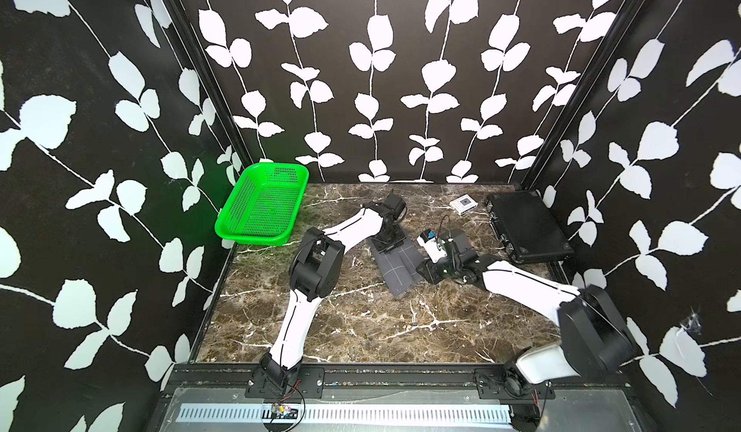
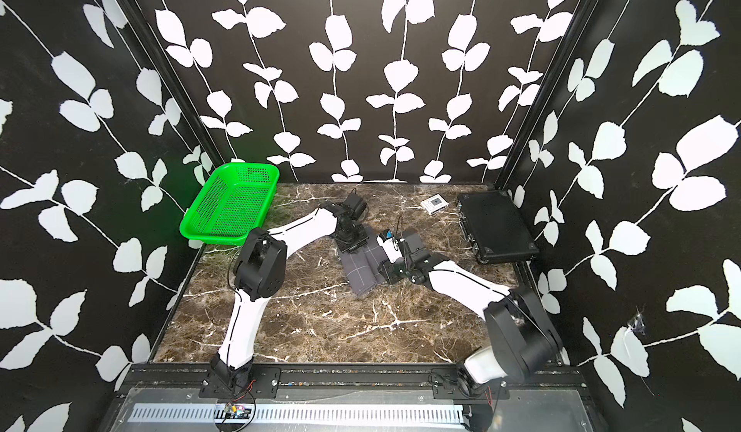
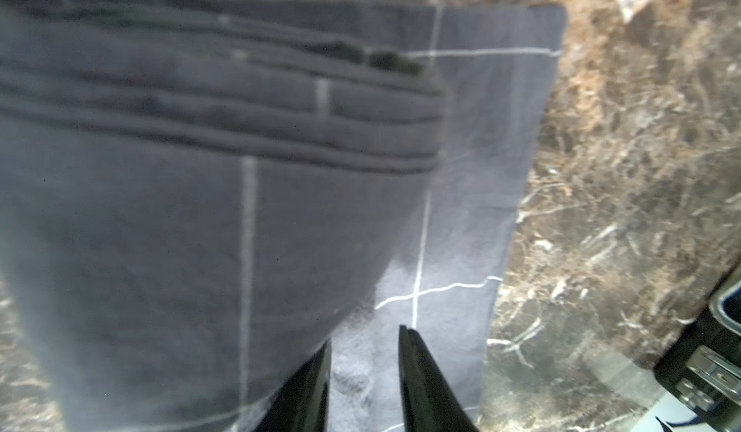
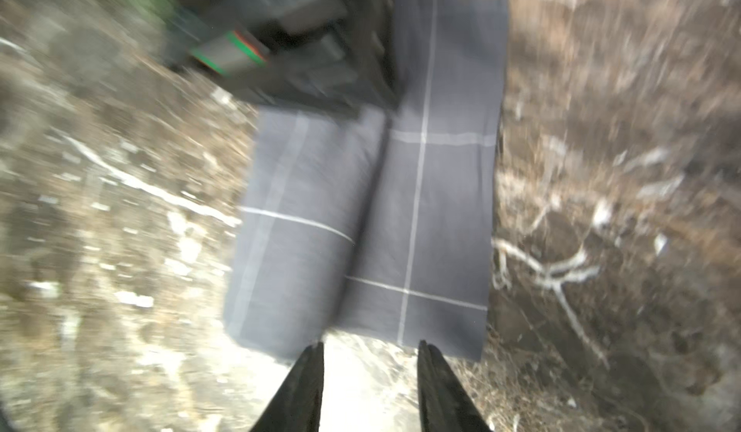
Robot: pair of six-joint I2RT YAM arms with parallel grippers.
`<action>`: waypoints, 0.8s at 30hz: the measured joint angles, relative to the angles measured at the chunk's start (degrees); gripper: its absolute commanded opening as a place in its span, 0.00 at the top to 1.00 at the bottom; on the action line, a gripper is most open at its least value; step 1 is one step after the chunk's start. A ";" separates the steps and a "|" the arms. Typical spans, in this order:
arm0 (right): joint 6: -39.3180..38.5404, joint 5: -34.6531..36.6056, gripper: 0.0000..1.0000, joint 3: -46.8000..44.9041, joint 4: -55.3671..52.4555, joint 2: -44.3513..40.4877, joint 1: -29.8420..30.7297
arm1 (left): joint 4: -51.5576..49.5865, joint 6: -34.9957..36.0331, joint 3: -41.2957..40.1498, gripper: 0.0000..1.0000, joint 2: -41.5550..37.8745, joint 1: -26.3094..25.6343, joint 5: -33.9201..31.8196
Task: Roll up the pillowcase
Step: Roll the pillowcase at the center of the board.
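The pillowcase (image 1: pixel 395 267) (image 2: pixel 361 267) lies mid-table, dark grey with thin white grid lines. One side is rolled into a thick roll (image 4: pixel 296 229). The other side still lies flat (image 4: pixel 441 209). My left gripper (image 3: pixel 365 337) (image 1: pixel 388 247) is at the far end, open, with its fingers over the flat layer right beside the roll (image 3: pixel 200 209). Only flat cloth shows in the gap. My right gripper (image 4: pixel 371 343) (image 1: pixel 423 271) is open just off the near end. Bare marble shows between its fingers.
A green mesh basket (image 1: pixel 260 209) leans at the back left corner. A rigid black case (image 1: pixel 525 225) lies at the back right, with a small white box (image 1: pixel 463 204) beside it. The marble table (image 1: pixel 361 329) stretches toward the front rail.
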 measured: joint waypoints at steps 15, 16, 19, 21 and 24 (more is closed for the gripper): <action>-0.20 -1.70 0.71 -2.56 9.05 7.34 7.15 | 4.94 15.87 3.85 0.56 -1.60 1.49 1.33; -0.17 -1.38 0.71 -2.56 9.16 8.24 7.19 | 5.09 17.25 3.23 0.56 -2.29 1.97 1.27; -0.17 0.31 0.72 -2.56 8.68 9.53 7.30 | 4.61 22.08 2.36 0.56 -4.02 3.91 1.25; -0.17 1.60 0.73 -2.56 8.13 9.66 7.39 | 4.00 25.86 2.36 0.56 -4.57 5.14 1.14; -0.13 3.41 0.72 -2.49 7.48 10.45 7.41 | 3.67 31.50 1.90 0.57 -4.79 6.99 2.14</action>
